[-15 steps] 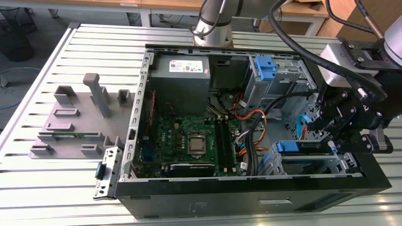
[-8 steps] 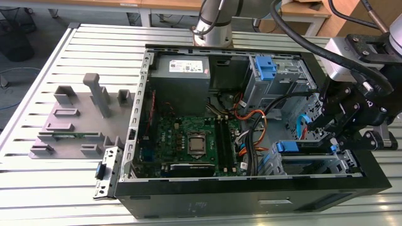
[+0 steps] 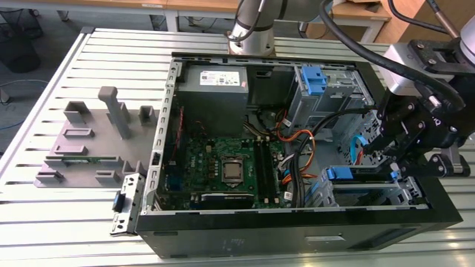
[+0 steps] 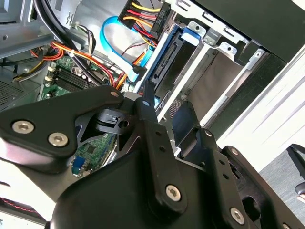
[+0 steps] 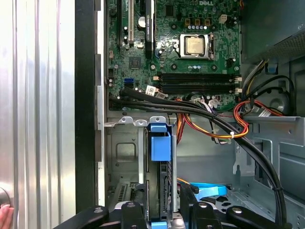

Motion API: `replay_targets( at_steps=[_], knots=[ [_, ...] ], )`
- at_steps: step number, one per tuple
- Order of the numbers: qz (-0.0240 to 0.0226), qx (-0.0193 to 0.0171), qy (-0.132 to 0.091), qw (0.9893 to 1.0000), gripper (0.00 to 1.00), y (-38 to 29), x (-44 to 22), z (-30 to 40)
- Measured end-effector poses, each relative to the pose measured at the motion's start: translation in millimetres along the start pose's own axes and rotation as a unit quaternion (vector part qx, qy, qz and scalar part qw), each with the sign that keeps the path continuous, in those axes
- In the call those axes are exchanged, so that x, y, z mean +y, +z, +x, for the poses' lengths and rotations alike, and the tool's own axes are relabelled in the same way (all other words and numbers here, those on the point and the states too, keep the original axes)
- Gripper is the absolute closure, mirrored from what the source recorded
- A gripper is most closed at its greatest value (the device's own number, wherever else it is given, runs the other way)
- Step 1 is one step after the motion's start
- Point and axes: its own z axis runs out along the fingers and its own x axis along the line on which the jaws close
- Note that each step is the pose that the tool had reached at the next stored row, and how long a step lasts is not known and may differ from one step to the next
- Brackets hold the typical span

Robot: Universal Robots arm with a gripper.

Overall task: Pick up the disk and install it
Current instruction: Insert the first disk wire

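Note:
The disk (image 3: 355,174) sits on edge in the drive cage (image 3: 371,192) at the front corner of the open computer case, on the exterior view's right. Its blue carrier tab (image 5: 160,143) and dark side edge (image 5: 165,186) show in the first wrist view. The second wrist view shows the disk (image 4: 167,57) lying along the cage wall. My gripper (image 3: 391,161) hangs just above the cage, open. Its black fingers (image 5: 137,206) stand on either side of the disk's near end, with gaps showing. One fingertip (image 4: 149,91) reaches close to the disk's edge.
The case holds a green motherboard (image 3: 230,167), a grey power supply box (image 3: 215,80), an upright blue bracket (image 3: 315,78) and bundles of cables (image 3: 297,147) beside the cage. A grey fixture (image 3: 89,139) lies on the table at the exterior view's left. A fingertip (image 5: 4,215) shows outside the case.

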Motion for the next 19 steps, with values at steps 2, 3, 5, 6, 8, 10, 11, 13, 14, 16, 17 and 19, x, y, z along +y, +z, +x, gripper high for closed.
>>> replay_targets(
  at_steps=[2, 3, 5, 6, 8, 10, 11, 13, 14, 16, 17, 19],
  knots=[
    [0.0, -0.0001, 0.0, 1.0, 0.58, 0.2, 0.0, -1.1],
    [0.0, -0.0002, 0.0, 1.0, 0.58, 0.4, 0.0, -2.2],
    [0.0, -0.0001, 0.0, 1.0, 0.58, 0.6, 0.0, -4.8],
    [0.0, -0.0001, 0.0, 1.0, 0.58, 0.8, 0.1, -6.4],
    [0.0, -0.0001, 0.0, 1.0, 0.58, 1.1, 0.0, -8.4],
    [0.0, -0.0002, 0.0, 1.0, 0.58, 1.6, -0.8, -9.5],
    [0.0, -0.0003, 0.0, 1.0, 0.58, 1.9, -1.4, -9.9],
    [0.0, -0.0003, 0.0, 1.0, 0.58, 2.5, -2.8, -10.8],
    [0.0, -0.0003, 0.0, 1.0, 0.58, 2.8, -3.6, -11.0],
    [0.0, -0.0002, 0.0, 1.0, 0.58, 3.9, -5.1, -11.6],
    [0.0, -0.0002, 0.0, 1.0, 0.58, 4.8, -5.6, -11.9],
    [0.0, 0.0, 0.0, 1.0, 0.58, 6.8, -6.0, -13.0]
  ],
)
